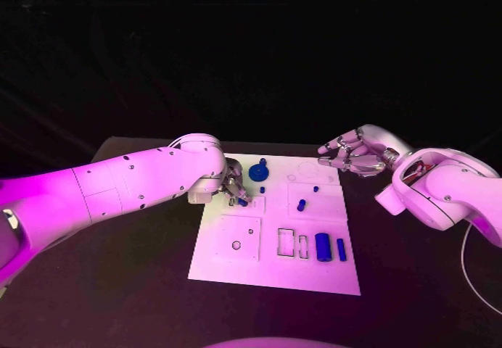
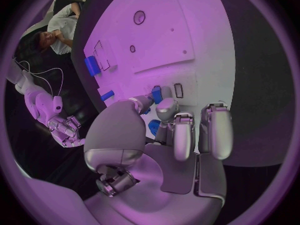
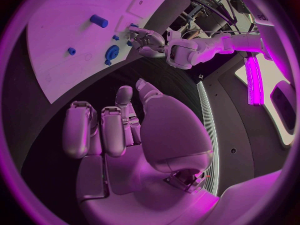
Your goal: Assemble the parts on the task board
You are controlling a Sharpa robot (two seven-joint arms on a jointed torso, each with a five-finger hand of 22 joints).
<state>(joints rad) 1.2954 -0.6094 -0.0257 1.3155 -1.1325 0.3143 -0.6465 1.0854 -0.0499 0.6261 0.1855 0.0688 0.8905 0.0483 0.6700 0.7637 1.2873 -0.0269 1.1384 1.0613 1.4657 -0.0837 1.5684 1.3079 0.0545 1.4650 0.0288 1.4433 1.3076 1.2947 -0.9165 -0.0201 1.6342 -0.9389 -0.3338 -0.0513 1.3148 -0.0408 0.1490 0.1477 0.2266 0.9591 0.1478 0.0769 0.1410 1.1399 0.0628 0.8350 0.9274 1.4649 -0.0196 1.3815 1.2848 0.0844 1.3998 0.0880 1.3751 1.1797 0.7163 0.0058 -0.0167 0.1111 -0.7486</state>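
The white task board (image 1: 274, 262) lies in the middle of the black table. My left hand (image 1: 232, 187) is over the board's far left part and pinches a small blue part (image 2: 153, 127) between thumb and fingers, low over the plate. A round blue gear-like part (image 1: 258, 172) lies just beyond it. Small blue pegs (image 1: 301, 205) stand mid-board. A thick blue cylinder (image 1: 323, 247) and a thin blue bar (image 1: 341, 249) lie at the near right. My right hand (image 1: 355, 156) hovers off the board's far right corner, fingers loosely bent and apart, holding nothing.
Two empty rectangular slots (image 1: 286, 242) sit left of the cylinder, and a round hole (image 1: 236, 245) is in the near left square. Black table surrounds the board. In the right wrist view the board (image 3: 62, 65) lies ahead of my right hand (image 3: 125, 130).
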